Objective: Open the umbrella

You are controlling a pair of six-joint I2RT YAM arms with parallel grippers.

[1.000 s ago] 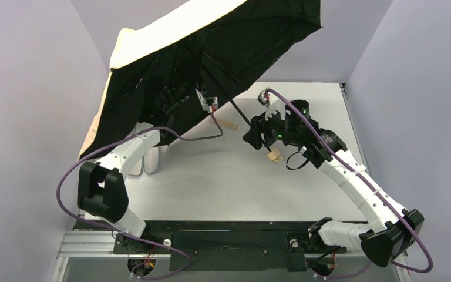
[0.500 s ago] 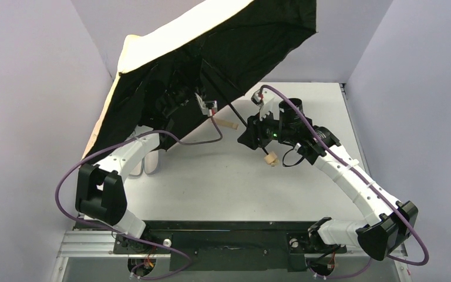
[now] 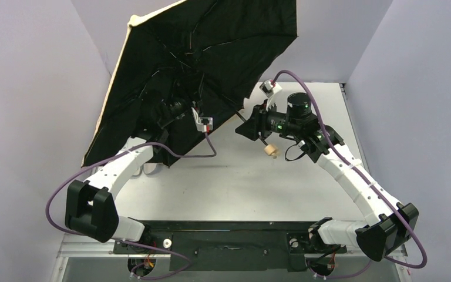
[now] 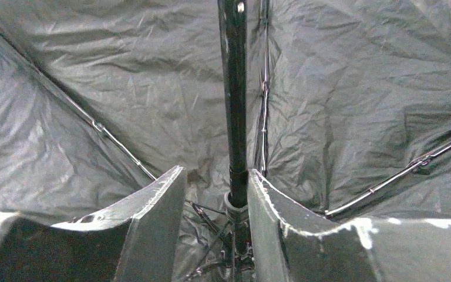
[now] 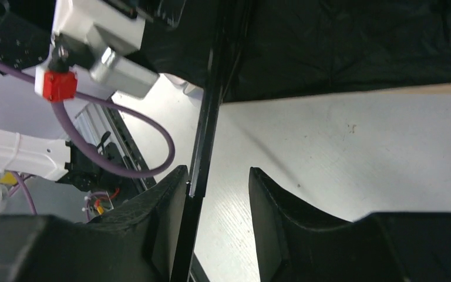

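Overhead, the umbrella (image 3: pixel 211 41) stood spread above the worktop's far-left corner, its shaft (image 4: pixel 235 88) slanting toward mid-worktop. The left gripper (image 4: pixel 214 176) straddled it near the hub, jaws parted. The right gripper (image 5: pixel 216 173), jaws likewise parted, sat just above the knob (image 3: pixel 272 151).

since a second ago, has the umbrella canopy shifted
Yes. The umbrella has swung left: its right tip sits farther from the table's back-right corner, and less tan outer fabric shows.
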